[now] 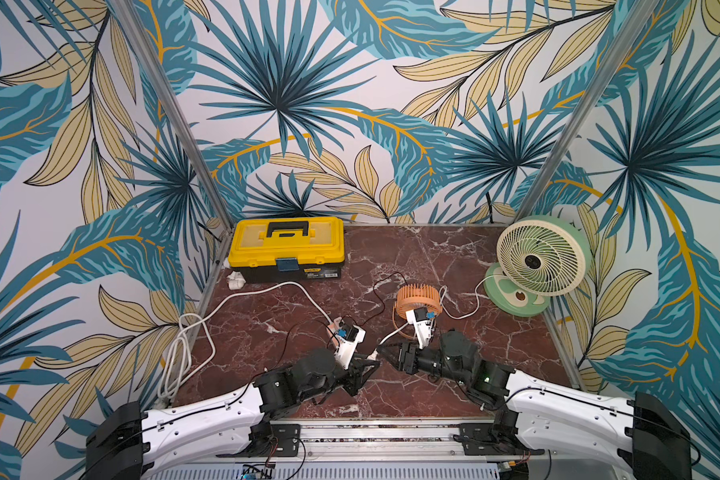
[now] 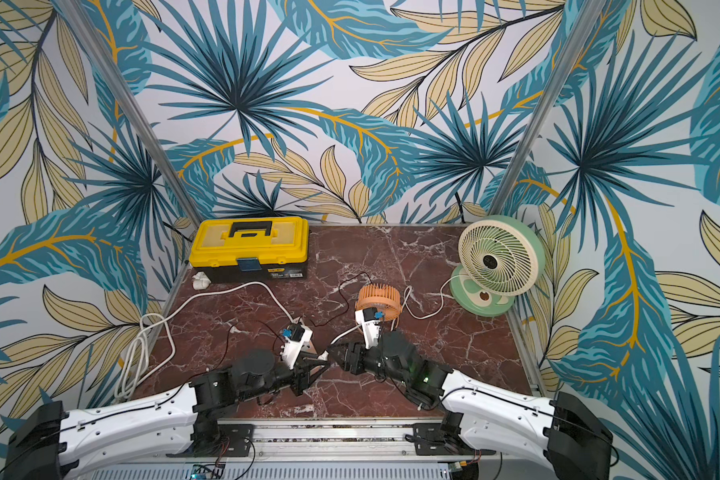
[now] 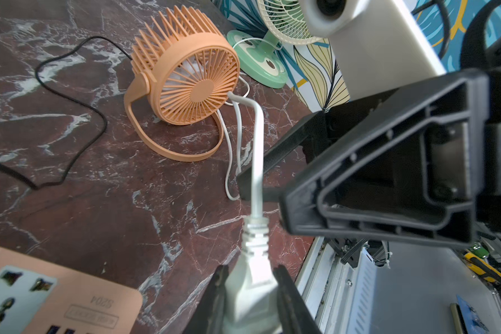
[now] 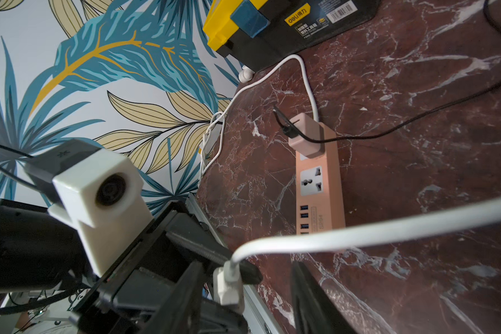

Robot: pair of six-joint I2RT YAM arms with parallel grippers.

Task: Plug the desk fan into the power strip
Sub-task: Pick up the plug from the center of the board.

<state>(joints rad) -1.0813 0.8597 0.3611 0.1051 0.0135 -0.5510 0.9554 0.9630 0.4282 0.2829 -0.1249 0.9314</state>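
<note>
Two fans point(image 1: 542, 255) point(image 1: 417, 297), one plug point(image 3: 252, 289), one power strip point(image 4: 327, 185).

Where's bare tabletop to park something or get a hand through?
Free: the back strip between the yellow toolbox and the green fan; the right-front corner between that fan's base and the right arm; the patch inside the bend of the white cord. Crowded: the middle, where power strip, orange fan, left gripper and right gripper meet.
</note>
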